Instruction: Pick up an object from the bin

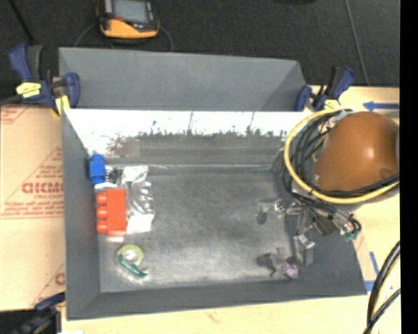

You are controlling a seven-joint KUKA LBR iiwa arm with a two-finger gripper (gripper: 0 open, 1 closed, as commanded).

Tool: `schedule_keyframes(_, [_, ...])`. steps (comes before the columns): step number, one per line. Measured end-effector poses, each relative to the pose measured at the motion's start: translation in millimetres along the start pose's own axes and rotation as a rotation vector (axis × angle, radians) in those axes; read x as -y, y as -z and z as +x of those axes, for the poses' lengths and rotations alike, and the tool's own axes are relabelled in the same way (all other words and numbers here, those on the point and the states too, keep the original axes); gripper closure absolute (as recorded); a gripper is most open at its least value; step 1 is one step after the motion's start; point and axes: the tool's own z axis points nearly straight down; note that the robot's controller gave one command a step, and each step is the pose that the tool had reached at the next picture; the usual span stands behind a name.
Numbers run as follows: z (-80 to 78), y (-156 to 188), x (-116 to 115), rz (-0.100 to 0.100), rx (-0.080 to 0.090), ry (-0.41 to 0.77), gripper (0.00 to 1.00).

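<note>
Grey metal bin (195, 89), seen from above, its contents in two groups well apart. Left side of the floor, far to near: one small blue piece (96, 168) close to the left wall; just in front of it one orange block (110, 212) with studs on top, lying lengthwise beside that wall; one crumpled clear wrapper (140, 200), touching the right flank of the orange block and reaching up toward the blue piece; one small green and white roll (131, 259), apart from the block, near the front left corner. The middle of the floor is bare scuffed metal. Right side: the gripper (297, 250), low in the bin and close to the front right corner, pointing down at the floor; from here I cannot tell whether it is open or closed, nor whether it has hold of anything. One small dark scrap (286, 271) with a purplish tint lies on the floor by the front wall, right at the tip of the gripper; whether the two touch cannot be made out. Above the gripper, over the bin's right wall, are the arm's rounded orange cover (357, 152) and a loop of black and yellow cables (297, 160) curving round the cover's left side.
</note>
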Motion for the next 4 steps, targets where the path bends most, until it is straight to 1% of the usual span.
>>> schedule_keyframes(1, [10.7, -96.1, 6.4, 0.002, 0.002, 0.393, 0.0])
schedule_keyframes(2, [10.8, -95.8, 6.4, 0.002, 0.002, 0.391, 1.0])
schedule_keyframes(3, [-28.6, 44.0, -54.8, 0.004, 0.007, 0.368, 1.0])
schedule_keyframes(4, [-14.0, -41.6, -79.6, -0.007, -0.006, 0.267, 1.0])
